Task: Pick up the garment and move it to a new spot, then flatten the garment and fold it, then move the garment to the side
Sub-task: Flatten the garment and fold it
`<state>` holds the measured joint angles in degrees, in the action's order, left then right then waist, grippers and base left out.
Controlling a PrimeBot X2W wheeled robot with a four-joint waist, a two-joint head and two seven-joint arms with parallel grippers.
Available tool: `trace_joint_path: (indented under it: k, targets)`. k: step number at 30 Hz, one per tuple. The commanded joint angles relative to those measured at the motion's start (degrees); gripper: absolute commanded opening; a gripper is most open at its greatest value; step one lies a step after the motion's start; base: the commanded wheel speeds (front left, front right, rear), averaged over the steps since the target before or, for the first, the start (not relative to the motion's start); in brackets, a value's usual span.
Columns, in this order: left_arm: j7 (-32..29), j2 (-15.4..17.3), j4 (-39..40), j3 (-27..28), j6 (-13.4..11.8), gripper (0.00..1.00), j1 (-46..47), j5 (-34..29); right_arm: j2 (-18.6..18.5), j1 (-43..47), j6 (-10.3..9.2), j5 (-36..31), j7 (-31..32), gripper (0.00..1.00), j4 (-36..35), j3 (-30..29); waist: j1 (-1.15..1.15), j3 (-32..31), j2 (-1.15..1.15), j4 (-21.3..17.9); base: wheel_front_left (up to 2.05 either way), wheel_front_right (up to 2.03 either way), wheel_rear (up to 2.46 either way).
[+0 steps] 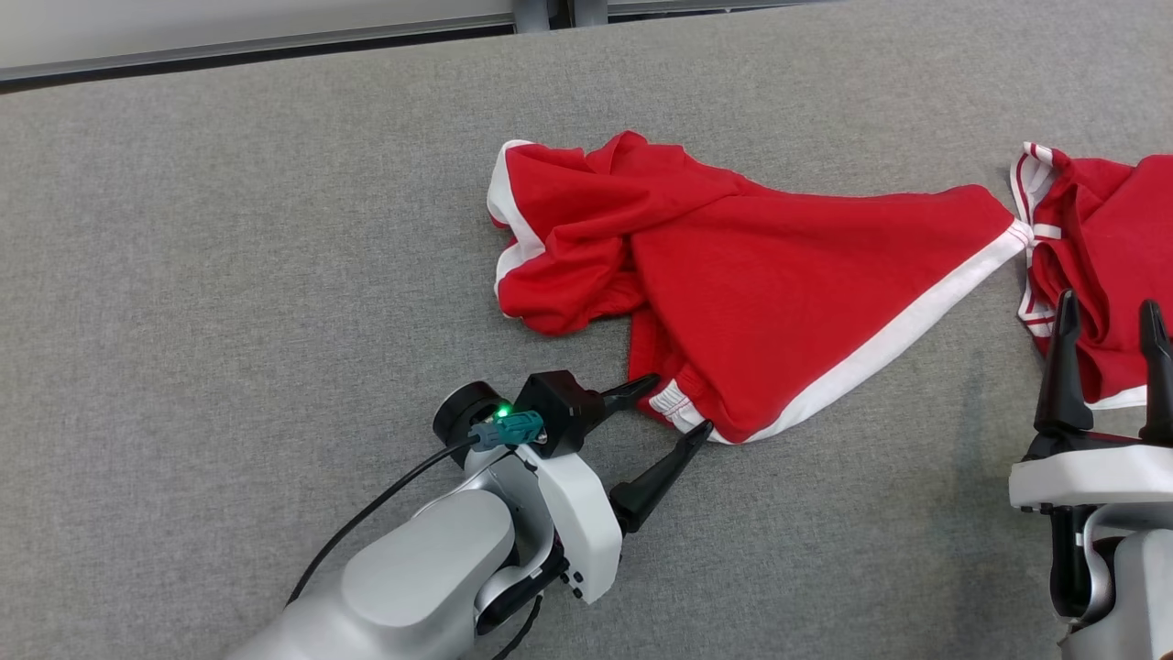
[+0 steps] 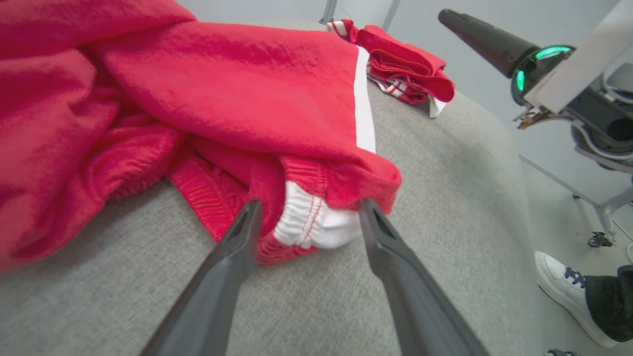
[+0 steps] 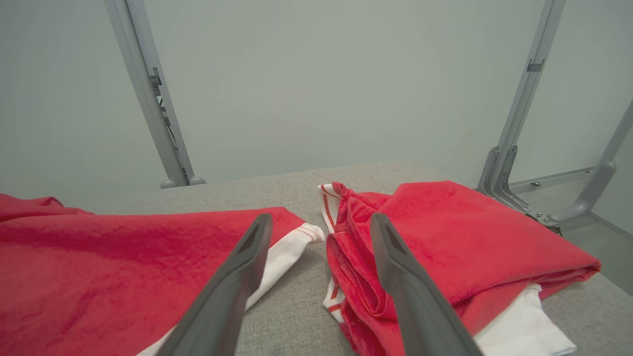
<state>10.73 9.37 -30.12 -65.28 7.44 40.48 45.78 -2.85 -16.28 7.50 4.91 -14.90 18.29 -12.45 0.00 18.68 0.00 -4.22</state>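
Left tool (image 1: 681,401) spread at garment (image 1: 779,302) edge; right tool (image 1: 1108,302) spread near second garment (image 1: 1113,211).

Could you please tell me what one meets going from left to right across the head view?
Left forearm → crumpled red garment → second red garment.

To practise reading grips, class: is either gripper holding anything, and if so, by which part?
Nothing is held. The left gripper is open, straddling the waistband of the garment without closing on it; the right gripper is open too.
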Motion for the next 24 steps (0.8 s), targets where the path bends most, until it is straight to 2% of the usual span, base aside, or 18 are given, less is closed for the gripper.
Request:
trace_joint_path:
  k: [1,2,3,4,5,13,19,24]
  targets:
    - [0.51,0.12,-0.35,-0.52,0.06,1.0,1.13,0.62,-0.12,-0.21,-0.02,0.32,-0.42,1.0,-0.01,-0.02,0.0,0.08,0.0,-0.17,0.0,0.0,0.0]
    - [0.71,0.09,-0.5,-1.06,0.07,1.0,1.41,1.21,-0.12,-0.19,-0.02,0.33,-0.42,1.0,0.01,-0.05,0.0,0.12,0.0,-0.25,0.0,0.0,0.0]
    - [0.94,0.12,-0.68,-1.59,0.06,0.72,1.68,1.73,-0.12,-0.15,-0.02,0.33,-0.41,1.0,0.02,-0.15,0.0,0.12,0.0,-0.26,0.0,0.0,0.0]
    - [1.13,0.2,-0.83,-2.12,0.06,0.05,1.98,2.08,-0.12,-0.08,-0.02,0.3,-0.41,1.0,0.04,-0.28,0.0,0.09,0.0,-0.22,0.0,0.0,0.0]
    - [1.51,0.34,-0.96,-2.44,0.06,0.0,2.42,2.37,-0.12,0.01,-0.02,0.24,-0.41,1.0,0.04,-0.47,0.0,0.03,0.0,-0.13,0.0,0.0,0.0]
    - [4.09,1.89,-1.51,-0.24,0.06,0.0,2.57,3.17,-0.12,0.7,-0.02,-0.68,-0.39,1.0,1.17,-0.76,0.0,-1.51,0.0,2.89,0.0,0.0,0.0]
    - [4.51,3.58,1.03,5.59,-0.84,0.0,-0.35,1.47,-0.13,1.46,-0.02,-1.48,0.17,1.0,4.23,-0.3,0.0,-3.13,0.0,6.7,0.0,0.0,0.0]
    - [4.49,3.86,3.28,9.58,-1.49,0.0,-3.31,-0.37,-0.16,2.22,-0.02,-1.71,3.2,1.0,7.8,0.35,0.0,-3.77,0.0,8.14,0.0,0.0,0.0]
